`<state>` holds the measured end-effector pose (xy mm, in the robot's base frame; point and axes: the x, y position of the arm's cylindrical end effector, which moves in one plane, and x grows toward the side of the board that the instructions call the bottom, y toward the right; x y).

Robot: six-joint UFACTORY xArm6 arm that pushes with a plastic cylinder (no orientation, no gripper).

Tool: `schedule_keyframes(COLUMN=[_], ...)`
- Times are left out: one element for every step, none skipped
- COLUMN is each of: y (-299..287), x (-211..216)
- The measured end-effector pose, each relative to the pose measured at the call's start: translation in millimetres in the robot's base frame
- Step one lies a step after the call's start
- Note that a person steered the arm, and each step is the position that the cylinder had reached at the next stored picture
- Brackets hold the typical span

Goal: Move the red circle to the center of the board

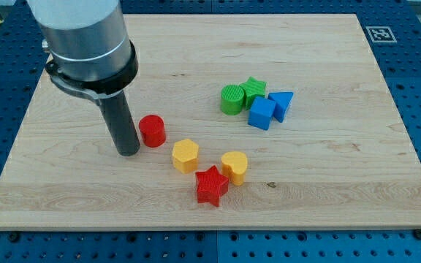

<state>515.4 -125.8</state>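
The red circle (152, 131) is a short red cylinder on the wooden board (327, 183), left of the board's middle. My tip (128, 152) stands just to the view's left of it, touching or almost touching its side. The dark rod rises from the tip to the grey arm housing at the view's top left.
A yellow hexagon (186, 155), a yellow heart-like block (234, 166) and a red star (212, 185) lie right and below the red circle. A green cylinder (232, 99), green star (253, 90), blue cube (262, 113) and blue triangle (281, 103) cluster at upper right.
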Motion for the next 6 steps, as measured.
schedule_keyframes(y=[25.3, 43.6, 40.0, 70.3, 112.1, 121.7], x=[-33.9, -62.1, -29.8, -26.8, -64.8, -87.6])
